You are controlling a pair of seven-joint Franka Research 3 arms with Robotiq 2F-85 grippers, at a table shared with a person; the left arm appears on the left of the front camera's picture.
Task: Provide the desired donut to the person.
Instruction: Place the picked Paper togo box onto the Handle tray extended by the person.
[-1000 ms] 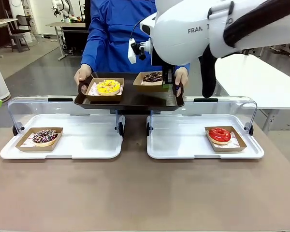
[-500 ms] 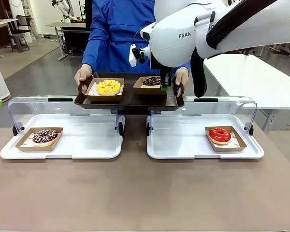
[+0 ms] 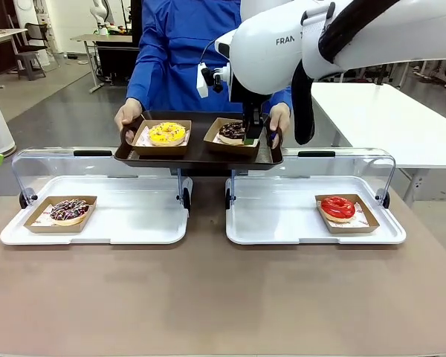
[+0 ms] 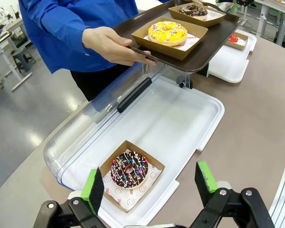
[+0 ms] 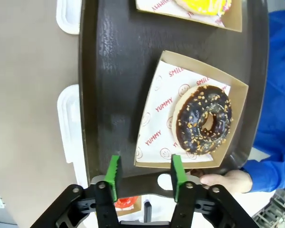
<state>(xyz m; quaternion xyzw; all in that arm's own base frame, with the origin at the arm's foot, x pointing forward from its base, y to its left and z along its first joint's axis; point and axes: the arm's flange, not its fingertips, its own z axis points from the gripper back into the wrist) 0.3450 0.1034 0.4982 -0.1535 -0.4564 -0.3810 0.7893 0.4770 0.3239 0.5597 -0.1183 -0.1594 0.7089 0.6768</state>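
Front view: the right gripper [image 3: 250, 136] hung over the dark serving tray [image 3: 198, 156] that the person [image 3: 180, 52] held by both ends above the two white display trays.
Task's thing: the chocolate donut with nut crumbs [image 3: 232, 131] sat in its cardboard tray [image 3: 247, 141] on the dark tray, at about 3 o'clock from the yellow sprinkled donut [image 3: 166, 133].
Right fingers: in the right wrist view the green pads [image 5: 114, 172] stood apart and held nothing, one to each side of the cardboard tray's near corner [image 5: 147, 161]; whether a pad touched the card could not be told.
Left fingers: in the left wrist view the left gripper [image 4: 150, 186] was spread wide and empty above the chocolate donut with coloured sprinkles [image 4: 128, 169], which lay in the left display tray [image 4: 206, 124].
Person's hands: one hand [image 3: 128, 114] gripped the tray's end at 9 o'clock, the other [image 3: 279, 117] the end at 3 o'clock, just beside the right gripper.
Step in hand: judged as letting go after delivery.
Doing it well: lift straight up so neither pad drags the cardboard corner; stay clear of the thumb [image 5: 226, 179] near the right gripper; avoid pressing on a tray held only by hand.
Elsewhere: a red glazed donut [image 3: 337, 207] sat in the right display tray [image 3: 275, 223].
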